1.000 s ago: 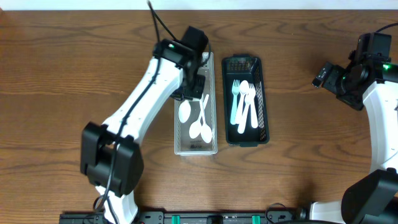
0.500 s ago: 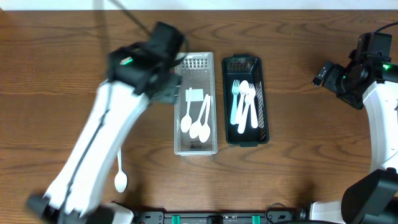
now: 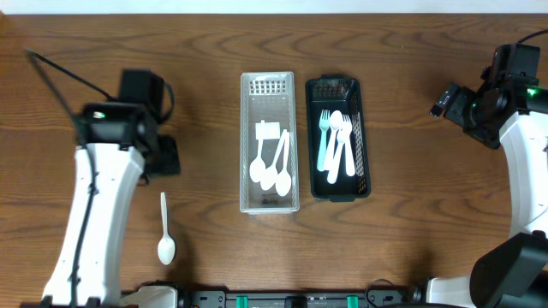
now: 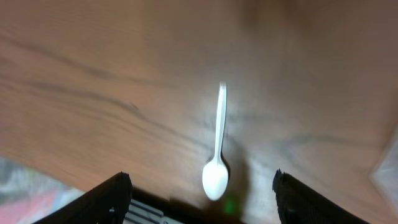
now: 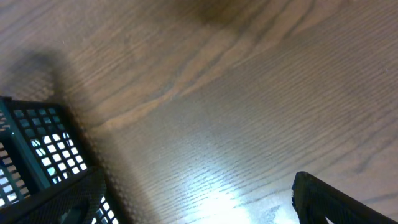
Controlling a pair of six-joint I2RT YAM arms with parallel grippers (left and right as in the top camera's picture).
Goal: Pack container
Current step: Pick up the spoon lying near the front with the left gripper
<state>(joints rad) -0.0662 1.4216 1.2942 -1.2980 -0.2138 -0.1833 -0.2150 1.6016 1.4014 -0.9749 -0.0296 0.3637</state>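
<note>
Left claw (image 4: 200, 186), released and empty, hovers just beyond the loose spoon's (image 4: 217, 158) handle.

Two robot arms, each with smooth white link shells and bulky black joint housings. The left arm (image 3: 90, 197) trails a thin black cable (image 3: 62, 72) and shows a small green light (image 3: 97, 112). The right arm (image 3: 527, 162) has a green light too, and black fingers (image 5: 323, 199).

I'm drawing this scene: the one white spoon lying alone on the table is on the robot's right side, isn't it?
No. The white spoon lying alone on the table is on the robot's left side; the overhead view shows it.
</note>
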